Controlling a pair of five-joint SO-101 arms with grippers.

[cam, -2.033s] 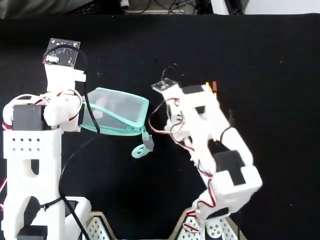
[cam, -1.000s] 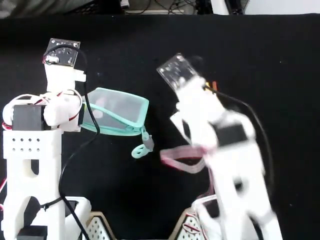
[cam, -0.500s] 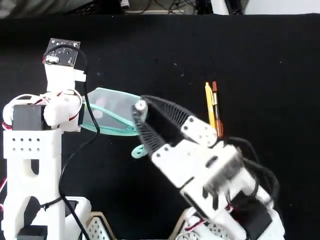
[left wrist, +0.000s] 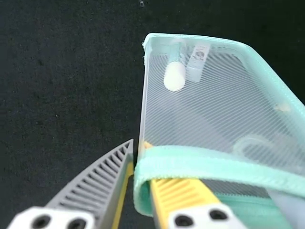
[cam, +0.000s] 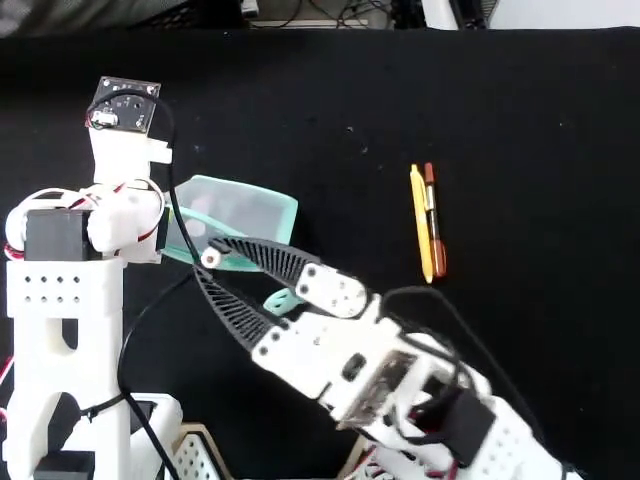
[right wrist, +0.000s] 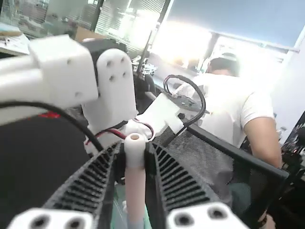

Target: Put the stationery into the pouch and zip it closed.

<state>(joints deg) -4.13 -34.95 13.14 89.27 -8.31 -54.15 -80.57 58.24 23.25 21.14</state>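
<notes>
Mint-edged translucent pouch (left wrist: 214, 109) was pinched at its rim by the left tool (left wrist: 138, 191); the left wrist view showed a white stick (left wrist: 174, 76) inside. The right tool (cam: 205, 266) clenched a pale pen (right wrist: 133, 181), tip at the pouch's edge. A yellow pen (cam: 420, 220) and an orange pen (cam: 434, 215) lay side by side, well apart from the pouch, on open black worktop (cam: 520, 100).

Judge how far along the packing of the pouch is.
Done: a white stick lies inside the translucent mint-green pouch, whose rim the left gripper pinches. In hand: the right gripper holds a pale pen near it. Left: the yellow pen, the orange pen, then zipping.
</notes>
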